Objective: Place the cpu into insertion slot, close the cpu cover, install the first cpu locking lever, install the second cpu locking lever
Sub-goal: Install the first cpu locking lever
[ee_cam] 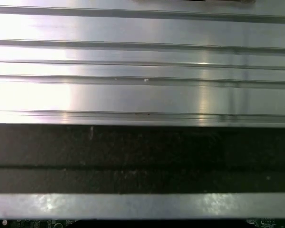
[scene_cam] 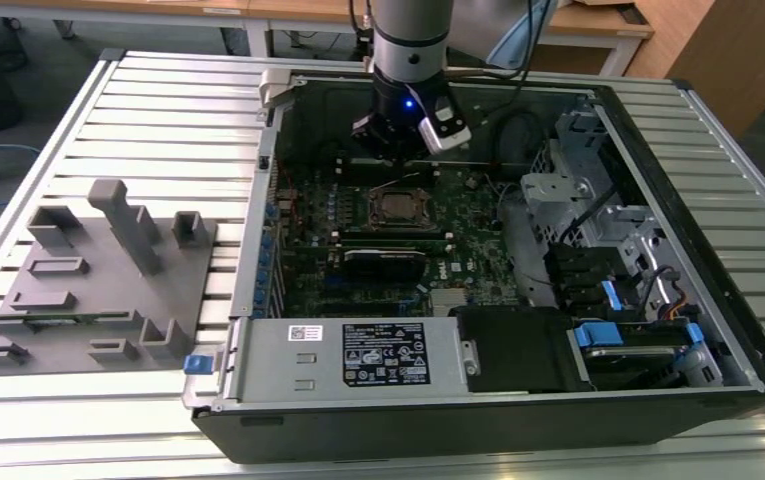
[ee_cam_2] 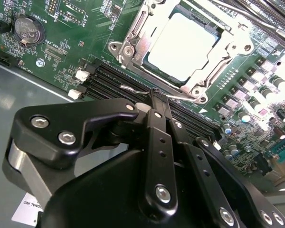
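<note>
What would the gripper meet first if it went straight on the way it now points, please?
Most likely the thin wire locking lever right at the tips of the gripper, beside the cpu cover; the black slots lie just behind it, though depth is unclear.
</note>
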